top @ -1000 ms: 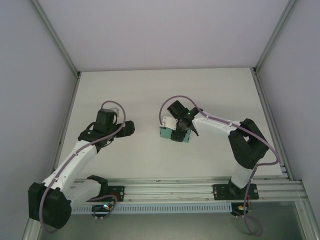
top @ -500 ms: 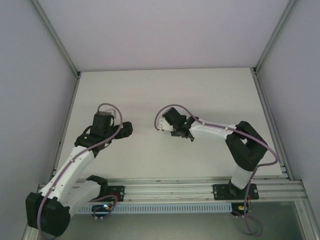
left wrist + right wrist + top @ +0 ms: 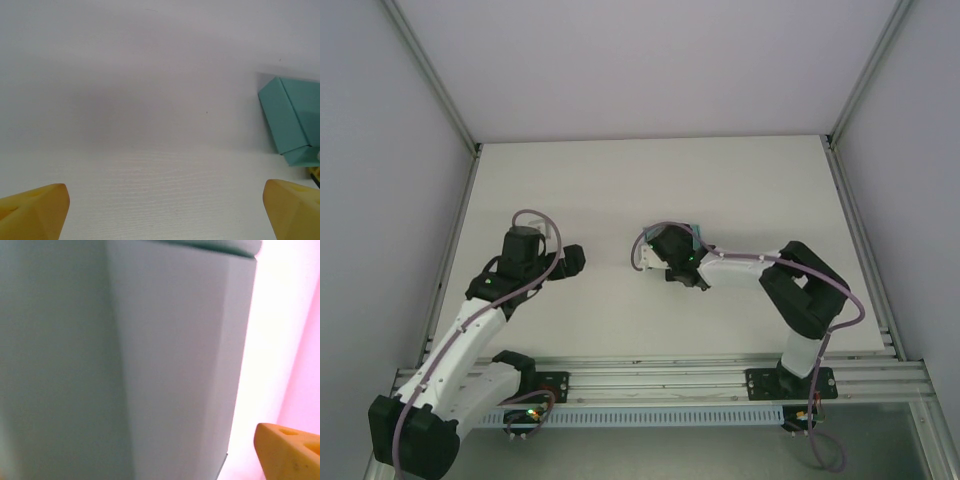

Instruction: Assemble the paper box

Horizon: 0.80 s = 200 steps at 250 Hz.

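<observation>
Seemingly mid-fold, the right claw [image 3: 672, 256] crowds the teal paper box [image 3: 292, 125], grip untellable, left claw [image 3: 164, 207] released; flaps likely need tucking next.

White table [image 3: 620, 190], teal paper box [image 3: 290, 122] on it.

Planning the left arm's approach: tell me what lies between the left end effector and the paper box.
Bare table alone, seen in the left wrist view, separates the left end effector from the paper box.
</observation>
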Each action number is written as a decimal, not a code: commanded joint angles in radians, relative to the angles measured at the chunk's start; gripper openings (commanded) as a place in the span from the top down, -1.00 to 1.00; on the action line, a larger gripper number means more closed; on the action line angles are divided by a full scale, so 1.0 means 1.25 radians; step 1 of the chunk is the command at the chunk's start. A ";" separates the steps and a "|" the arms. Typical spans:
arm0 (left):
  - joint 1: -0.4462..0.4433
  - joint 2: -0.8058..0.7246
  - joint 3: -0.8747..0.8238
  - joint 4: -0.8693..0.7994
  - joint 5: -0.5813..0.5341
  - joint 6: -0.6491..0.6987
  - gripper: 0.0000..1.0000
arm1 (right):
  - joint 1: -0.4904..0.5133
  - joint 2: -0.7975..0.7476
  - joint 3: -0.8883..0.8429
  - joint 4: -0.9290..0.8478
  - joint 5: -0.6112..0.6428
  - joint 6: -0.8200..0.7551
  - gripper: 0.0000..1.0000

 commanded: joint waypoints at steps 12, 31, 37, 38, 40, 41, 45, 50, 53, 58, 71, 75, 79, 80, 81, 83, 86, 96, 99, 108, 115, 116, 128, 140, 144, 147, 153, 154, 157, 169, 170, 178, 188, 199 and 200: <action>0.004 -0.001 -0.007 0.009 0.028 -0.006 -1.00 | 0.012 -0.117 0.018 -0.209 -0.147 0.120 -0.99; 0.004 0.006 -0.007 0.010 0.026 -0.004 -1.00 | 0.014 -0.157 0.016 -0.261 -0.192 0.151 -0.99; 0.004 0.007 -0.006 0.011 0.022 -0.005 -1.00 | 0.014 -0.171 0.011 -0.270 -0.205 0.156 -0.99; 0.004 0.007 -0.006 0.010 0.022 -0.005 -1.00 | 0.014 -0.174 0.010 -0.272 -0.208 0.157 -0.99; 0.004 0.009 -0.005 0.010 0.021 -0.004 -1.00 | 0.014 -0.180 0.008 -0.272 -0.212 0.158 -0.99; 0.003 0.009 -0.004 0.010 0.021 -0.004 -1.00 | 0.013 -0.182 0.007 -0.272 -0.214 0.158 -0.99; 0.003 0.011 -0.003 0.011 0.017 -0.003 -1.00 | 0.012 -0.192 0.000 -0.267 -0.217 0.159 -0.99; 0.004 0.014 -0.001 0.012 0.013 -0.001 -1.00 | 0.012 -0.207 -0.012 -0.251 -0.216 0.162 -0.99; 0.003 0.014 0.000 0.012 0.009 0.000 -1.00 | 0.011 -0.216 -0.018 -0.238 -0.214 0.163 -0.99; 0.003 0.017 0.003 0.011 0.002 0.003 -1.00 | 0.010 -0.231 -0.032 -0.216 -0.211 0.166 -0.99; 0.004 0.025 0.013 0.006 -0.022 0.006 -1.00 | -0.002 -0.271 -0.062 -0.167 -0.224 0.172 -0.99; 0.003 0.027 0.015 0.006 -0.030 0.007 -1.00 | -0.009 -0.280 -0.071 -0.152 -0.230 0.176 -0.99; 0.004 0.030 0.018 0.006 -0.037 0.011 -1.00 | -0.017 -0.278 -0.081 -0.134 -0.235 0.183 -0.99; 0.004 0.031 0.019 0.006 -0.038 0.011 -1.00 | -0.019 -0.293 -0.083 -0.129 -0.236 0.185 -0.99; 0.004 0.031 0.019 0.006 -0.040 0.012 -1.00 | -0.020 -0.304 -0.085 -0.124 -0.236 0.188 -0.99; 0.005 0.032 0.022 0.005 -0.044 0.013 -1.00 | -0.024 -0.314 -0.089 -0.114 -0.237 0.194 -0.99; 0.005 0.035 0.023 0.004 -0.050 0.015 -1.00 | -0.030 -0.324 -0.095 -0.099 -0.239 0.203 -0.99; 0.004 0.041 0.030 0.004 -0.073 0.017 -1.00 | -0.057 -0.357 -0.112 -0.059 -0.252 0.236 -0.99; 0.005 0.041 0.033 0.003 -0.080 0.018 -1.00 | -0.066 -0.367 -0.115 -0.050 -0.258 0.247 -0.99; 0.007 0.044 0.037 0.003 -0.110 0.020 -1.00 | -0.095 -0.390 -0.123 -0.027 -0.270 0.284 -0.99; 0.010 0.044 0.037 0.008 -0.141 0.020 -1.00 | -0.128 -0.412 -0.131 0.003 -0.270 0.336 -0.99; 0.011 0.045 0.036 0.008 -0.145 0.020 -1.00 | -0.133 -0.417 -0.133 0.007 -0.269 0.343 -0.99; 0.024 0.044 0.026 0.032 -0.193 0.035 -1.00 | -0.195 -0.443 -0.144 0.044 -0.271 0.429 -0.99; 0.044 0.046 0.009 0.073 -0.256 0.060 -1.00 | -0.266 -0.471 -0.169 0.090 -0.267 0.515 -0.99; 0.053 0.049 0.004 0.089 -0.282 0.069 -1.00 | -0.291 -0.478 -0.181 0.109 -0.265 0.542 -0.99; 0.058 0.051 -0.001 0.103 -0.301 0.077 -1.00 | -0.303 -0.481 -0.186 0.119 -0.264 0.555 -0.99; 0.072 0.056 -0.015 0.138 -0.337 0.100 -1.00 | -0.348 -0.490 -0.207 0.151 -0.264 0.597 -0.99; 0.074 0.057 -0.017 0.145 -0.343 0.104 -1.00 | -0.355 -0.491 -0.211 0.156 -0.264 0.603 -0.99; 0.082 0.062 -0.027 0.170 -0.361 0.119 -1.00 | -0.374 -0.493 -0.221 0.170 -0.264 0.622 -0.99; 0.109 0.084 -0.060 0.256 -0.444 0.158 -1.00 | -0.456 -0.495 -0.259 0.225 -0.270 0.689 -0.99; 0.111 0.087 -0.061 0.262 -0.451 0.159 -1.00 | -0.461 -0.495 -0.262 0.229 -0.271 0.694 -0.99; 0.131 0.106 -0.073 0.299 -0.475 0.173 -1.00 | -0.503 -0.490 -0.278 0.247 -0.284 0.733 -0.99; 0.159 0.133 -0.091 0.355 -0.464 0.206 -1.00 | -0.542 -0.482 -0.295 0.264 -0.301 0.774 -0.99; 0.186 0.166 -0.115 0.423 -0.452 0.226 -1.00 | -0.571 -0.469 -0.317 0.302 -0.331 0.792 -0.99; 0.187 0.171 -0.118 0.431 -0.452 0.224 -1.00 | -0.572 -0.467 -0.319 0.306 -0.333 0.793 -0.99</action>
